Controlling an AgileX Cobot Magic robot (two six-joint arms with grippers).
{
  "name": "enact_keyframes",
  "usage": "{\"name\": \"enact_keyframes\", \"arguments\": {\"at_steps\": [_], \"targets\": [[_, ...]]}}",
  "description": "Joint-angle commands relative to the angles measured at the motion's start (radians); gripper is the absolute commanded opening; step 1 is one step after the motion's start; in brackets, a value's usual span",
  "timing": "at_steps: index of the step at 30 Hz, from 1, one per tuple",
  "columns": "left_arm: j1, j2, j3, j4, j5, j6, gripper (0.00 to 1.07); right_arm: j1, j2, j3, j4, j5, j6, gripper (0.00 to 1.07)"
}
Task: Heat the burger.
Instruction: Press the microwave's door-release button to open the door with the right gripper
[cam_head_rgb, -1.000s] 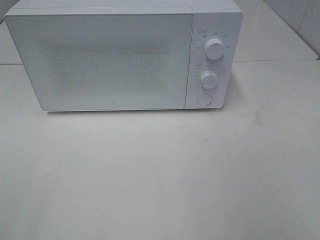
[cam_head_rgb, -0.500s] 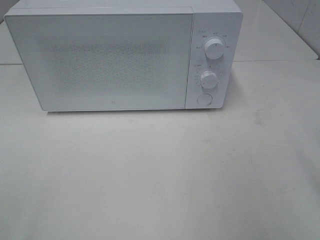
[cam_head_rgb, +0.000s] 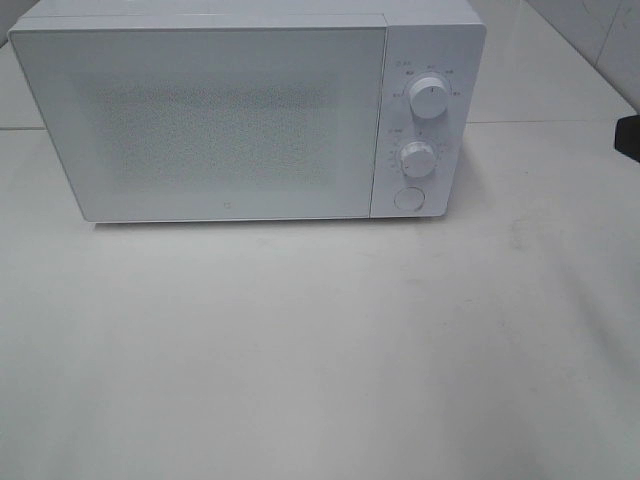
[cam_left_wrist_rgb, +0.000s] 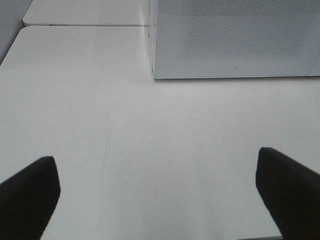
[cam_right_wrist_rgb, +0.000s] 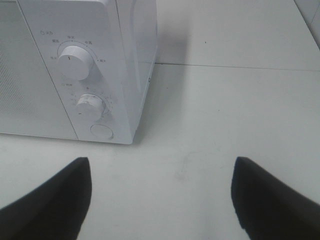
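The burger is out of view in every frame. A white microwave (cam_head_rgb: 230, 120) stands at the back of the table with its door shut; its frosted window hides the inside. My left gripper (cam_left_wrist_rgb: 160, 200) is open and empty, well above the table in front of the microwave's left front corner (cam_left_wrist_rgb: 155, 75). My right gripper (cam_right_wrist_rgb: 160, 200) is open and empty, in front of the microwave's control panel (cam_right_wrist_rgb: 80, 85). In the exterior high view only a dark tip of the right arm (cam_head_rgb: 630, 137) shows, at the right edge.
The control panel carries an upper knob (cam_head_rgb: 429, 99), a lower knob (cam_head_rgb: 417, 158) and a round door button (cam_head_rgb: 407, 198). The white table (cam_head_rgb: 320, 350) stretches in front of the microwave. A tiled wall (cam_head_rgb: 600, 40) stands at the back right.
A dark tip of the right arm has come into the exterior high view at the right edge. The microwave has not moved.
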Motion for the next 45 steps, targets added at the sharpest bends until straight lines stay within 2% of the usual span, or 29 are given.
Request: {"name": "enact_keyframes", "arguments": {"at_steps": [1,14,25,27,29,34,35,37,38,39,41,42,44,45], "targets": [[0.004,-0.017,0.005,-0.003,-0.004,0.000,1.00,-0.006,0.051,0.037,0.003,-0.148,-0.001,0.76],[0.004,-0.017,0.005,-0.003,-0.004,0.000,1.00,-0.004,0.268,0.166,0.003,-0.639,-0.001,0.76],[0.004,-0.017,0.005,-0.003,-0.004,0.000,1.00,-0.003,0.425,0.220,0.007,-0.879,-0.021,0.76],[0.004,-0.017,0.005,-0.003,-0.004,0.000,1.00,-0.003,0.496,0.250,0.047,-0.986,-0.031,0.76],[0.004,-0.017,0.005,-0.003,-0.004,0.000,1.00,-0.002,0.511,0.253,0.059,-1.002,-0.031,0.76],[0.004,-0.017,0.005,-0.003,-0.004,0.000,1.00,0.097,0.601,0.262,0.169,-1.070,-0.096,0.76],[0.004,-0.017,0.005,-0.003,-0.004,0.000,1.00,0.161,0.645,0.262,0.243,-1.111,-0.134,0.76],[0.004,-0.017,0.005,-0.003,-0.004,0.000,1.00,0.187,0.663,0.262,0.275,-1.128,-0.144,0.76],[0.004,-0.017,0.005,-0.003,-0.004,0.000,1.00,0.251,0.707,0.260,0.341,-1.178,-0.160,0.76],[0.004,-0.017,0.005,-0.003,-0.004,0.000,1.00,0.251,0.707,0.260,0.341,-1.178,-0.160,0.76],[0.004,-0.017,0.005,-0.003,-0.004,0.000,1.00,0.340,0.765,0.260,0.425,-1.251,-0.168,0.76],[0.004,-0.017,0.005,-0.003,-0.004,0.000,1.00,0.340,0.765,0.260,0.425,-1.251,-0.168,0.76],[0.004,-0.017,0.005,-0.003,-0.004,0.000,1.00,0.427,0.812,0.248,0.518,-1.286,-0.167,0.76],[0.004,-0.017,0.005,-0.003,-0.004,0.000,1.00,0.427,0.812,0.248,0.518,-1.286,-0.167,0.76]]}}
